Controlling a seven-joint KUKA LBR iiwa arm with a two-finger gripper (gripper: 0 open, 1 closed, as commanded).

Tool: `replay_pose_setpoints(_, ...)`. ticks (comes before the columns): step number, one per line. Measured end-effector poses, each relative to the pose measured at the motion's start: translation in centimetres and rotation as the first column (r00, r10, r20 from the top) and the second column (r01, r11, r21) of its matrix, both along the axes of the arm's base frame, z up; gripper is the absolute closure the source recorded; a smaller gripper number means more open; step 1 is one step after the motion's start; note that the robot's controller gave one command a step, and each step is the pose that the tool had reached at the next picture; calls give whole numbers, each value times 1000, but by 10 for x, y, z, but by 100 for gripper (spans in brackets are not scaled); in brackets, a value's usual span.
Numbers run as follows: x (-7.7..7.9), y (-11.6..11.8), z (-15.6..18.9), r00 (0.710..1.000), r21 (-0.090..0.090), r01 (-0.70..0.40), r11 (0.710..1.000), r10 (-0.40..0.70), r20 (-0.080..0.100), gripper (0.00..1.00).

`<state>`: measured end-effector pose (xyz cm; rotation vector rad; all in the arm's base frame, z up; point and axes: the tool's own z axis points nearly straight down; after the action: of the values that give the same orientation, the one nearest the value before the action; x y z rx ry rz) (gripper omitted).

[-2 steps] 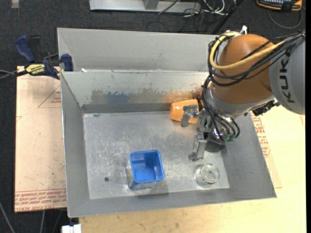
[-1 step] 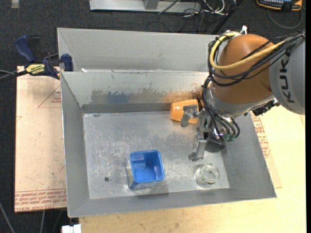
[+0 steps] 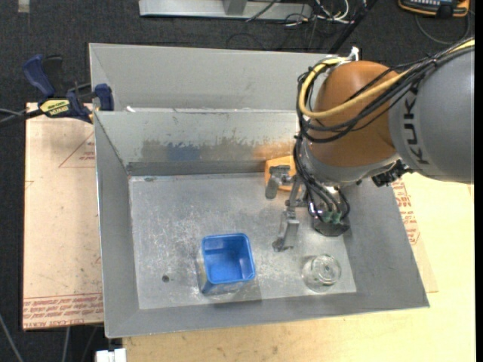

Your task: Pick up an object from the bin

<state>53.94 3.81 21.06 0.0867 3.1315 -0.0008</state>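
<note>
My gripper point(image 3: 281, 210) hangs over the middle right of the bin floor. Its two metal fingers stand wide apart, one point(image 3: 276, 181) toward the back wall and one point(image 3: 286, 234) nearer the front, with bare floor between them. A blue square tub point(image 3: 226, 262) lies open side up at the front, left of the nearer finger. A clear round cup point(image 3: 321, 271) sits at the front right, just right of that finger. An orange thing point(image 3: 276, 164) lies against the back wall beside the farther finger, partly hidden by the arm.
The arm with its orange cover and cables overhangs the bin's right back part. A small dark speck point(image 3: 165, 279) lies on the floor at the front left. The bin's walls slope inward on all sides.
</note>
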Motion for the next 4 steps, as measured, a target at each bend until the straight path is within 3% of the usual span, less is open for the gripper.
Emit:
replay_pose_setpoints(1,0,13,-12,1000,2,13,1000,-13,0,0)
replay_pose_setpoints(2,-4,11,-40,999,1,-48,999,48,-18,0)
replay_pose_setpoints(3,-11,19,-13,996,1,-94,996,94,7,0)
replay_pose_setpoints(4,-16,49,-70,991,1,-133,991,133,-3,0)
